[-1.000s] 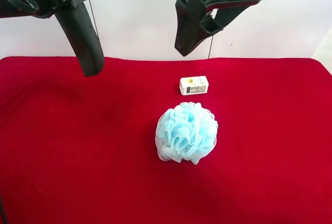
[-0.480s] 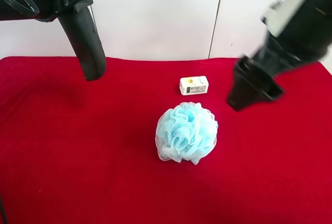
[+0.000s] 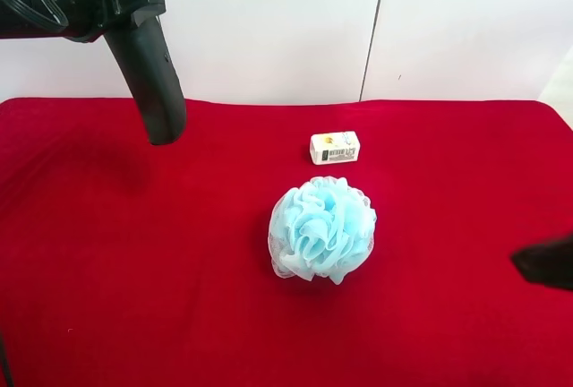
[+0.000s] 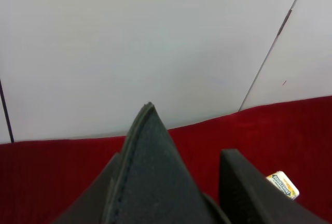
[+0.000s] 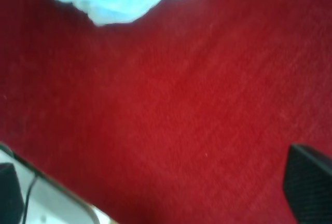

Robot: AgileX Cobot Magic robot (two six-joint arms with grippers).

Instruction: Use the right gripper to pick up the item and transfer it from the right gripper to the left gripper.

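Red cloth (image 3: 107,270): spreads under and all around the blue pouf (image 3: 322,230).
Left gripper (image 3: 130,6): shut and empty, high above the cloth and well apart from the pouf, toward the exterior high view's left.
Right gripper (image 3: 548,262): jaws wide, empty. It has swung down from above the pouf to the view's right edge, and the handover has yet to happen.
Left gripper's finger: long matte black wedge with a stitched seam, hanging clear of the cloth.
White box (image 3: 335,147): just behind the pouf.
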